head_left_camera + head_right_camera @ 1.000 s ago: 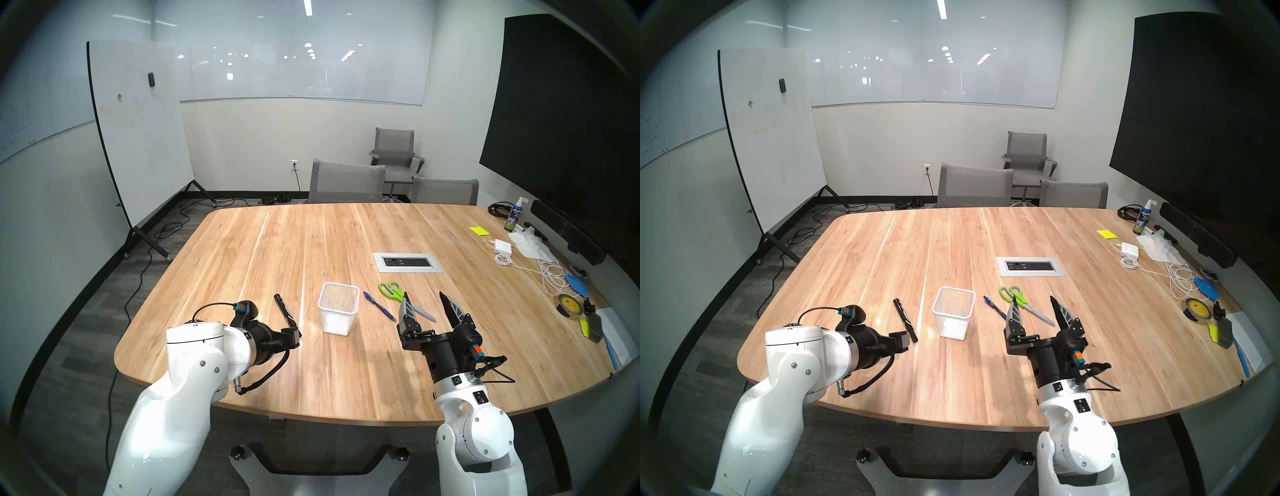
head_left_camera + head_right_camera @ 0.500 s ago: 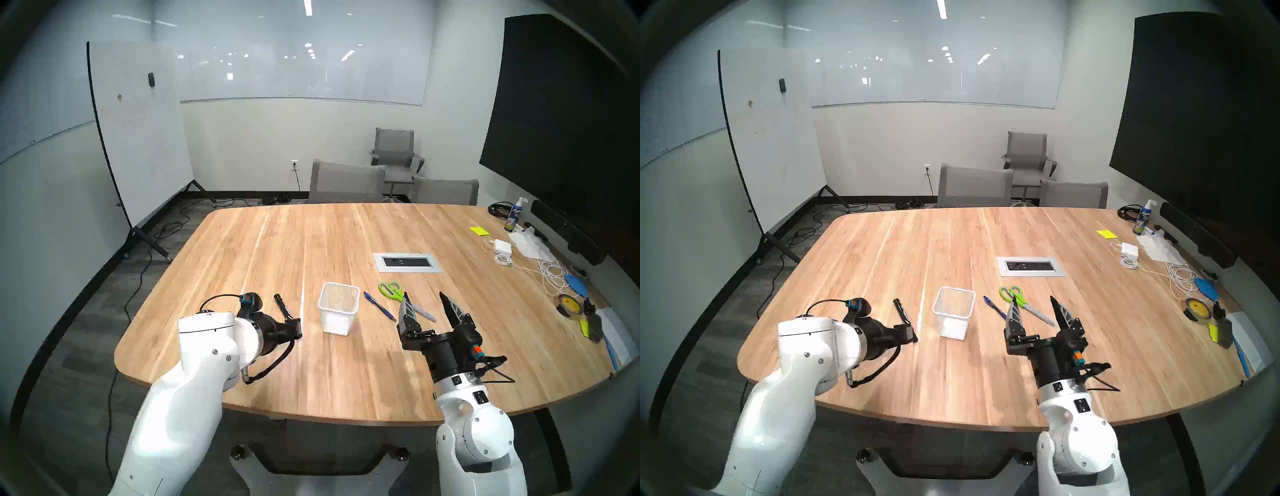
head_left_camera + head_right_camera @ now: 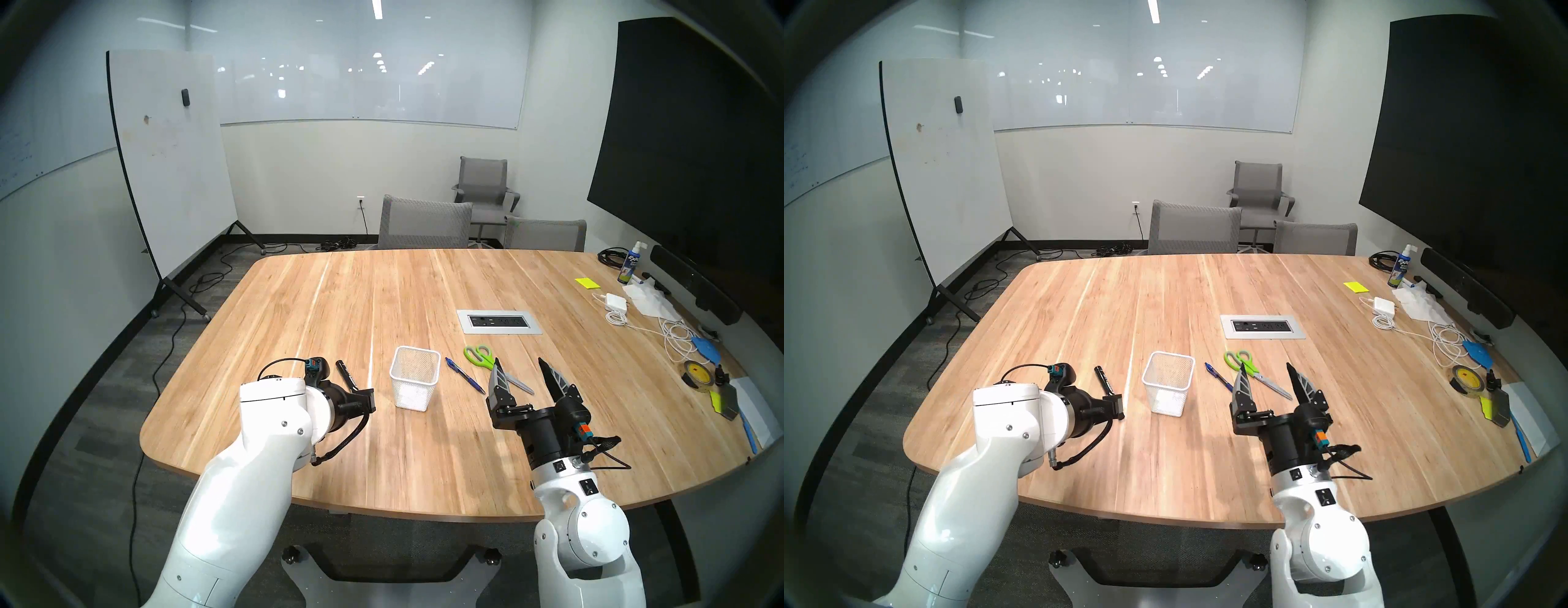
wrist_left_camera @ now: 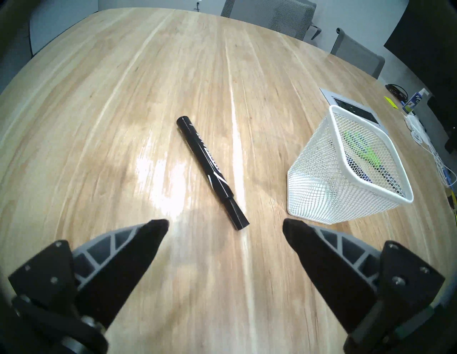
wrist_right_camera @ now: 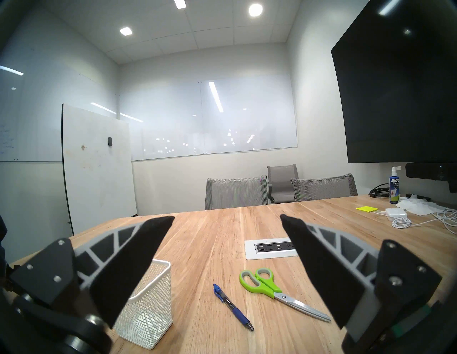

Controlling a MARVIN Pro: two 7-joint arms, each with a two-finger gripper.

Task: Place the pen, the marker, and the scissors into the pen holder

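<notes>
Left gripper [image 4: 225, 223] is hanging spread over the black marker [image 4: 212, 170].
The marker is lying flat on the table [image 4: 99, 99], beside the empty mesh pen holder [image 4: 346, 173]; light, rigid, smooth and likely roll-prone, so mid-barrel looks the best place to pinch.

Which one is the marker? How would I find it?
Find the white mesh pen holder standing on the wooden table. The marker lies flat on its left side, alone. It is thick and all black with white letters, unlike the thin blue pen on the right.
</notes>
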